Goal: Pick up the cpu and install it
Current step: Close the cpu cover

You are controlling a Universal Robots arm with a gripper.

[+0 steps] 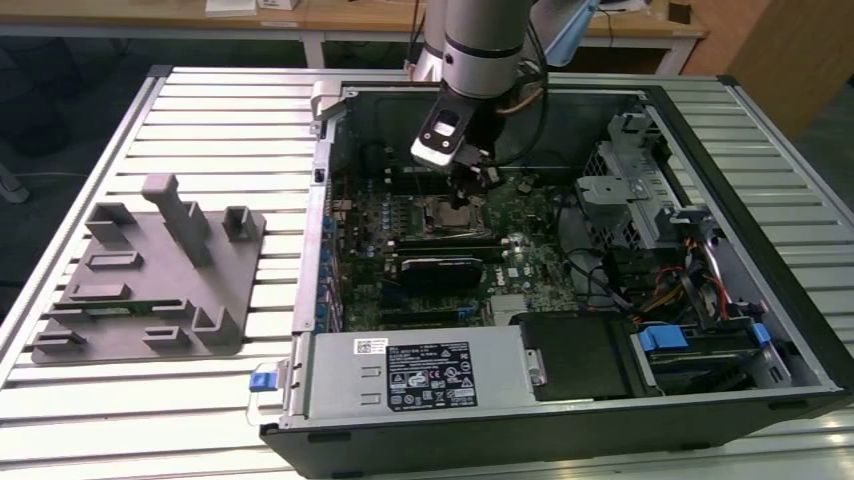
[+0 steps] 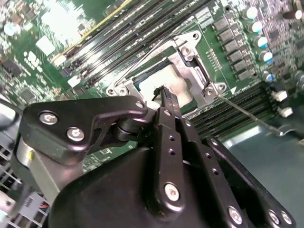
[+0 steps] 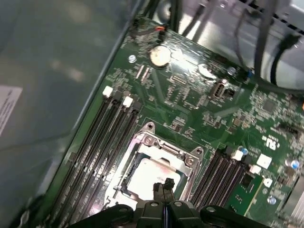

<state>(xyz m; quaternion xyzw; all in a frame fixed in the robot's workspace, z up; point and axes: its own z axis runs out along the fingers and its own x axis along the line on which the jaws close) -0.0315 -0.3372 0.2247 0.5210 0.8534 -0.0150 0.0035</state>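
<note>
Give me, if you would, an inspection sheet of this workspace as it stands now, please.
Surface: slatted metal table carrying an open computer case.
Job's things: cpu lies in the silver-framed socket.
Clutter: grey fixture tray on the exterior view's left.
Grippers: gripper shut, tips at the cpu; contact unclear.
Cables: coloured wires inside the case.
Surroundings: wooden desks beyond the table.

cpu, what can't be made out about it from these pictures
1. First wrist view: glare whitens the cpu, so any marks on its top are unreadable.
2. Second wrist view: the tool covers part of the cpu; whether its tip touches the top can't be judged.
3. Exterior view: the tool stands in front of the socket, and how the cpu sits there is too small to tell.
</note>
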